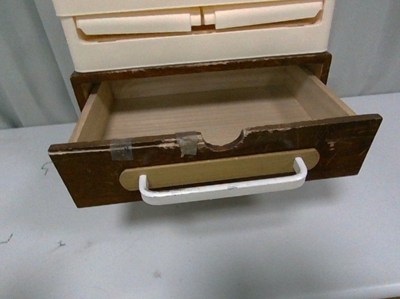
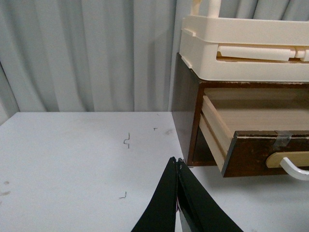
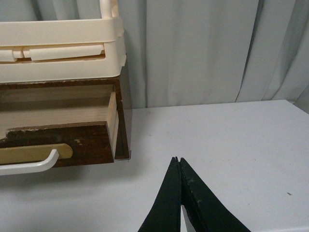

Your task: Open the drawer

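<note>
Dk-brown drawer, white handle

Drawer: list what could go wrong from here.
1. The drawer is already pulled far out of its case; more pulling could bring it right out or tip it forward.
2. Cream plastic drawers sit on top of the case, so a jolt might shift them.
3. Both grippers, left and right, are shut and off to the sides of the case; a careless swing inward could knock the handle.

A staged test setup, lab-like: a bare white worktop with pen marks, a pleated grey curtain closing off the background, and one worn drawer unit with cream plastic drawers stacked on top.
</note>
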`<state>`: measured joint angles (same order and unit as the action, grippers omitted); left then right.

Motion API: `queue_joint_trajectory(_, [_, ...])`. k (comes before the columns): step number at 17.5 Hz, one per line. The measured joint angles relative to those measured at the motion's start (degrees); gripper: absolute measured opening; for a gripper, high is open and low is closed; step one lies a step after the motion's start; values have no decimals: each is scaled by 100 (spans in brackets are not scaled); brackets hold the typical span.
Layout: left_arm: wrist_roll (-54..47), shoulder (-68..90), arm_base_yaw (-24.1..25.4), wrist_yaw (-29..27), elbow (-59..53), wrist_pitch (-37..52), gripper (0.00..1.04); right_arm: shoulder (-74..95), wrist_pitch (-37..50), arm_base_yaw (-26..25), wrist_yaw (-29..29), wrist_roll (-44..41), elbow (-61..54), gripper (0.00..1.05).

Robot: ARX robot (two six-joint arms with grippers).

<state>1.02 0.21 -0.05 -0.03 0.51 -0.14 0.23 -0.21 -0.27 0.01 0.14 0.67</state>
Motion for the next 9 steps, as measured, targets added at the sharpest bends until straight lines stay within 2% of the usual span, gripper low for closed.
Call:
queue_joint_trajectory(2, [0, 0, 0, 2, 0, -2, 10, 0, 0, 0, -2, -4, 0, 4])
queue_joint_trajectory(5, [0, 0, 0, 4, 0, -2, 17, 0, 0, 0, 0, -4, 0, 13])
queue_joint_trajectory(9, [0, 0, 0, 2, 0, -2, 41, 0, 0, 0, 0, -4, 0, 36])
